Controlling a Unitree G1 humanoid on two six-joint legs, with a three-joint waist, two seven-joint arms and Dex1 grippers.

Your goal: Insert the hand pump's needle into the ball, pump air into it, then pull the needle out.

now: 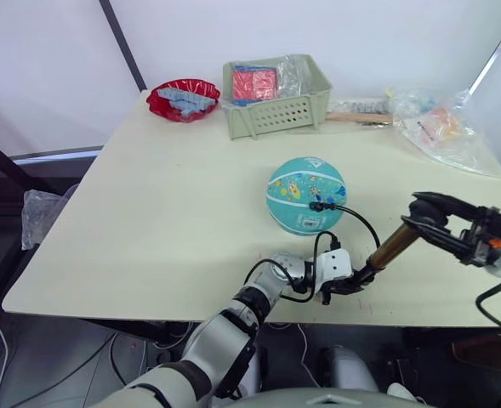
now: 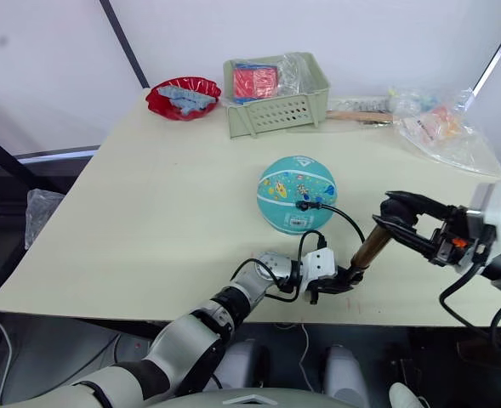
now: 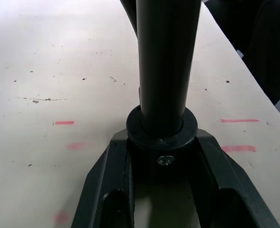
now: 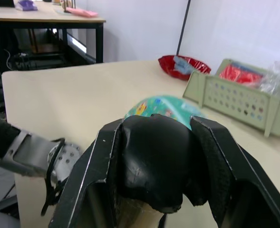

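The teal ball (image 1: 305, 194) rests on the table near its middle. The hand pump (image 1: 395, 245) slants up from the front edge, its gold barrel rising toward the right. My left gripper (image 1: 341, 287) is shut on the pump's black lower end (image 3: 161, 128). My right gripper (image 1: 431, 223) is shut on the black handle (image 4: 151, 161) at the top. A thin black hose (image 1: 362, 223) loops from the lower end to a black fitting (image 1: 316, 206) pressed against the ball's near side. The needle pin itself is hidden.
A green basket (image 1: 276, 93) with red packets stands at the back. A red bowl (image 1: 182, 99) sits to its left. Clear plastic bags (image 1: 441, 127) and a wooden stick (image 1: 361, 116) lie at the back right. The table's front edge (image 1: 148, 316) is close to the left gripper.
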